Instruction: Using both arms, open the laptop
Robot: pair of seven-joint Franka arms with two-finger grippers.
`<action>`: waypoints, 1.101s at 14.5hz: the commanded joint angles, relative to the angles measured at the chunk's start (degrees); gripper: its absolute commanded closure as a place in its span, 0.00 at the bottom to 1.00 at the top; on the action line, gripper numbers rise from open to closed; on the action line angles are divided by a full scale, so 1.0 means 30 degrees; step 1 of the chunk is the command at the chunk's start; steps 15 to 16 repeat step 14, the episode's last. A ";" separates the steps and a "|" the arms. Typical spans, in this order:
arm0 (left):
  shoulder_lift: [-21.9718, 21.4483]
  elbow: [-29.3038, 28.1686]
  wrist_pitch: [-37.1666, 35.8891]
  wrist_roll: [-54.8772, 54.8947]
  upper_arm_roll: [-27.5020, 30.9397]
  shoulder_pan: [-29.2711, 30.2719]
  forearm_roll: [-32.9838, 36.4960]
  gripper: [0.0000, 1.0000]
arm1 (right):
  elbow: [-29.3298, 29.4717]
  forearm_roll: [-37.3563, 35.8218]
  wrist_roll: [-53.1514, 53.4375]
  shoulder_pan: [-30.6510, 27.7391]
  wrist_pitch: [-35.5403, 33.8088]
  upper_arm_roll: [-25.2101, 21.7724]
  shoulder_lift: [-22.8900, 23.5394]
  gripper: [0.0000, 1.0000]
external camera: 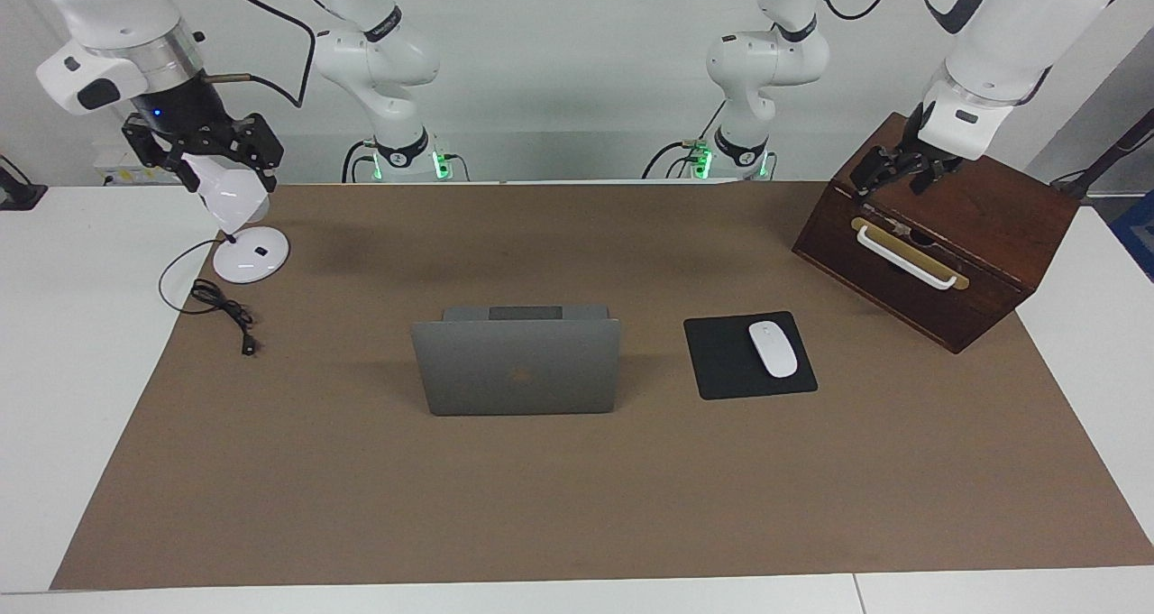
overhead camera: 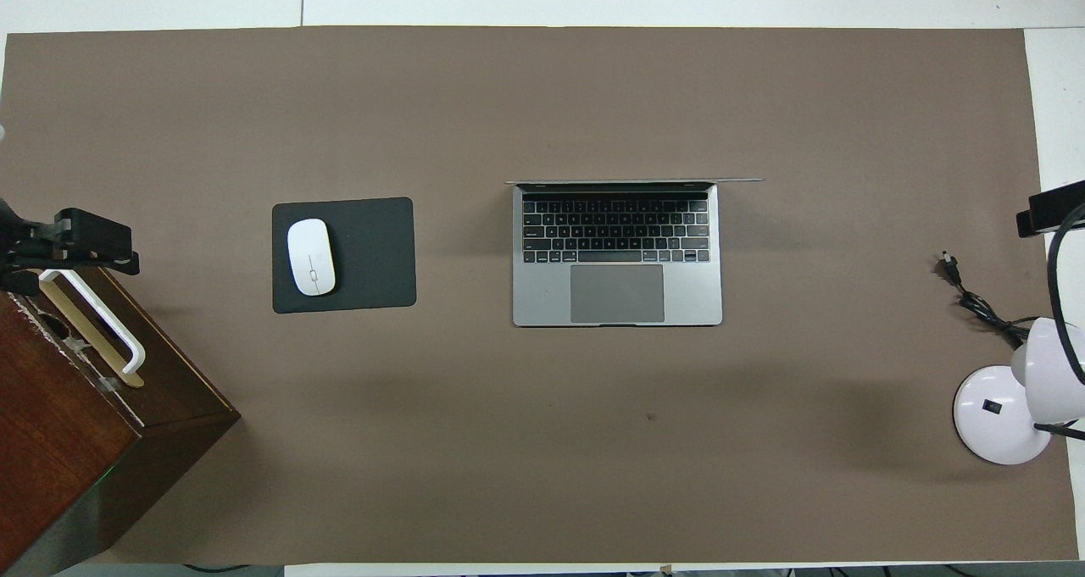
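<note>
Black and spread wide, our left hand point(external camera: 897, 174) hangs empty over the wooden box point(external camera: 983, 235); our right hand point(external camera: 203, 150) hangs over the white lamp point(external camera: 243, 235), and it is open too; the laptop point(overhead camera: 617, 255) stands open mid-desk beside the mouse pad point(overhead camera: 369, 255).

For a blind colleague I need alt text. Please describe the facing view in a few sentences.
An open laptop stands mid-table, its lid toward the camera, beside a mouse on a black pad. The left gripper, open, hangs over a wooden box. The right gripper hangs over a white lamp at the table's other end.
</note>
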 commanded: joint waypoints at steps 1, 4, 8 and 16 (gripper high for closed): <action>0.0040 0.0082 0.0039 0.0395 -0.0122 0.0244 0.0284 0.00 | -0.0577 -0.0196 0.0390 -0.0323 0.0175 0.0376 -0.0312 0.00; 0.0040 0.0082 -0.0108 0.0366 -0.0239 0.0244 0.0284 0.00 | -0.1015 -0.0138 0.0652 -0.0294 0.0263 0.0376 -0.0312 0.00; 0.0011 0.0052 -0.0108 0.0803 -0.0210 0.0244 0.0284 0.00 | -0.1310 -0.0138 0.0683 -0.0294 0.0264 0.0376 -0.0459 0.00; -0.0019 0.0081 0.0156 0.2295 -0.1206 0.0244 0.0226 0.00 | -0.1369 -0.0138 0.0713 -0.0294 0.0263 0.0376 -0.0459 0.00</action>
